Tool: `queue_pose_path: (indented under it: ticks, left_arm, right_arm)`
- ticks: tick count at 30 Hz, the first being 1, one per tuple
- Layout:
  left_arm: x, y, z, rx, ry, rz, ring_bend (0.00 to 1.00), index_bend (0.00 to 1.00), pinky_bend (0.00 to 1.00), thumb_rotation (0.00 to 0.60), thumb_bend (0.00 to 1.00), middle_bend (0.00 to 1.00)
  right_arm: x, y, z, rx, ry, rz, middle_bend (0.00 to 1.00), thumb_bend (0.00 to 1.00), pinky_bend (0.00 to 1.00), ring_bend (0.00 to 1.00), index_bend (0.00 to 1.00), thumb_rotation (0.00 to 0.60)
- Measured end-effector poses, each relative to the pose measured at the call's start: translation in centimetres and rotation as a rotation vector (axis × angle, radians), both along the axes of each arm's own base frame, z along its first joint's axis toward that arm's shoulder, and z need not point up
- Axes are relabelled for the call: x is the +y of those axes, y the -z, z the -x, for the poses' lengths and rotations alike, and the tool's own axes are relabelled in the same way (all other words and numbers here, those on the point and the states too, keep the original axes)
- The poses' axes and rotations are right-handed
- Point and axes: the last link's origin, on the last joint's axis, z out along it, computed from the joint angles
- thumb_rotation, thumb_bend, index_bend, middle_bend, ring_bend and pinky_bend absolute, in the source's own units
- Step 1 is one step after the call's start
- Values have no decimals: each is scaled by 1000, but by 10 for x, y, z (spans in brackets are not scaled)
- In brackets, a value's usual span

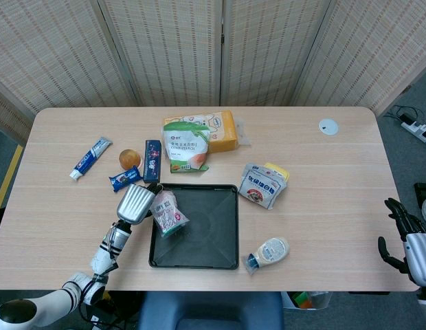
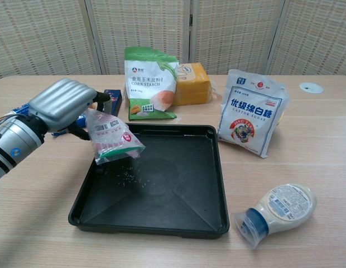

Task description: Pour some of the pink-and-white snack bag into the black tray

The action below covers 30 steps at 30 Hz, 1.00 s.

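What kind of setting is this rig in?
Probably a lab or office data-collection space: woven folding screens behind a wooden table, groceries staged around a black tray, power strip on grey floor.

The left hand reaches in from the near left with fingers clenched, while the right hand hangs at the near right edge, fingers apart.
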Motion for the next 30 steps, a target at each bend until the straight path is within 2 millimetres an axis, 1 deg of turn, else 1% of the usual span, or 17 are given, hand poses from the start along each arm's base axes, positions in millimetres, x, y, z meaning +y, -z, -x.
queue_pose_path:
  ticks: [13, 18, 21, 26, 30]
  left_arm:
    - [1, -12, -4, -480, -290, 287, 879, 716, 1000, 600, 726, 792]
    - [2, -17, 1, -658, -404, 428, 879, 716, 1000, 600, 730, 792]
    - [4, -22, 4, -742, -453, 477, 879, 716, 1000, 600, 730, 792]
    - [11, -35, 14, -839, -508, 494, 879, 716, 1000, 600, 730, 792]
    - [20, -46, 31, -844, -537, 446, 879, 715, 1000, 600, 730, 792]
  right_arm:
    - [1, 0, -1, 3, -1, 3, 91, 550, 199, 246, 0, 600]
    - [0, 0, -2, 5, -2, 3, 91, 550, 198, 246, 0, 600]
    - [0, 0, -2, 6, -1, 2, 92, 550, 199, 246, 0, 600]
    - [0, 0, -2, 8, 0, 3, 91, 550, 199, 246, 0, 600]
    - [0, 0, -1, 6, 2, 1, 91, 550, 199, 246, 0, 600]
